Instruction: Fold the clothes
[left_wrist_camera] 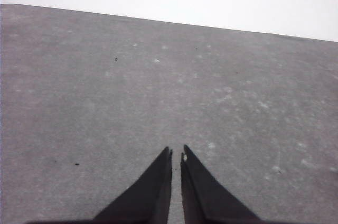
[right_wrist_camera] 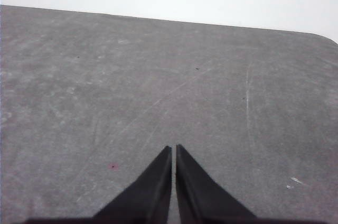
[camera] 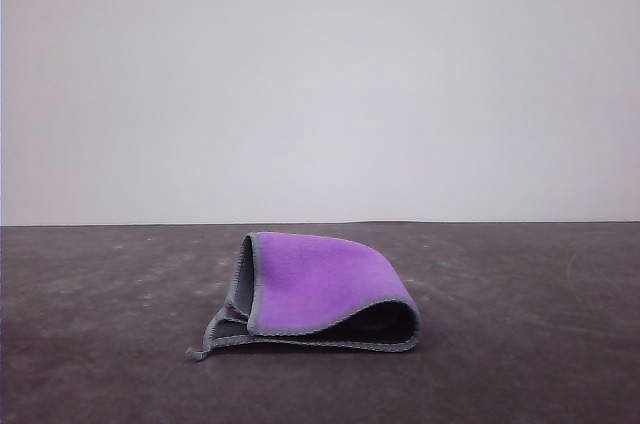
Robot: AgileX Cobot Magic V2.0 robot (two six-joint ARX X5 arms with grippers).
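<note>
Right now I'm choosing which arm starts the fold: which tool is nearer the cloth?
Cannot tell. The left tool and right tool each sit shut over bare table, away from the cloth.

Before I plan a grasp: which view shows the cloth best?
The front view: the cloth lies loosely folded on the table, purple face out, grey edging visible. The wrist views show bare tabletop beyond the shut left hand and right hand.
</note>
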